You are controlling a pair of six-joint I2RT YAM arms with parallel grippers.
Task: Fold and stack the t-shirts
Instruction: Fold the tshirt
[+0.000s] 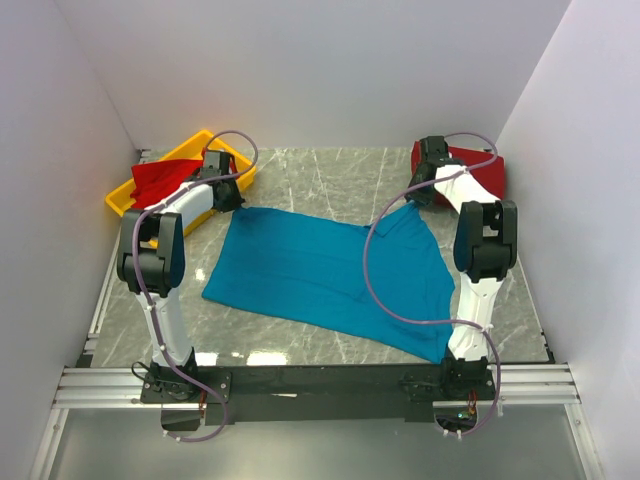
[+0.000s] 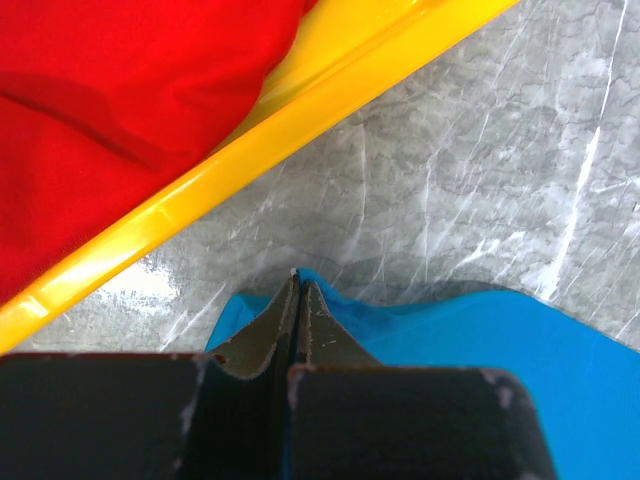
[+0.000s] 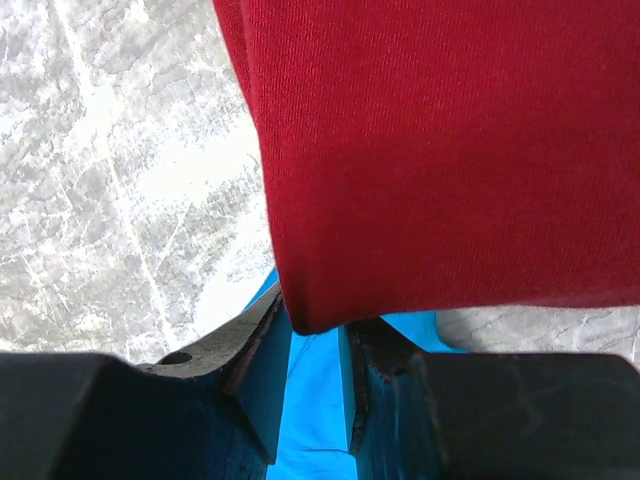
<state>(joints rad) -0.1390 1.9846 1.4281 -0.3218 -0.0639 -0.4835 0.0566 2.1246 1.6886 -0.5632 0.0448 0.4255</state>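
From above, the teal t-shirt point(image 1: 320, 275) is seen spread flat across the middle of the surface point(image 1: 330, 165). The left claw point(image 1: 226, 197) is placed at its far left corner and the right claw point(image 1: 424, 197) at its far right corner. A fold of the far edge toward the near one is judged to be the step in hand. Both corners should be gripped before any lift and carried level, so that the crease runs straight.

In the left wrist view, the left claw is shown pressed together on the tip of the teal corner, which cannot be made out from above. The yellow tray point(image 2: 250, 150), holding a red t-shirt point(image 2: 110, 110), lies just beyond, apart from the teal cloth.

In the right wrist view, the right claw is seen parted, with teal cloth showing in the gap. A second red t-shirt point(image 3: 450, 150) overhangs the fingertips, far closer than the top view suggests. Only the teal cloth should be taken when the claw is closed.
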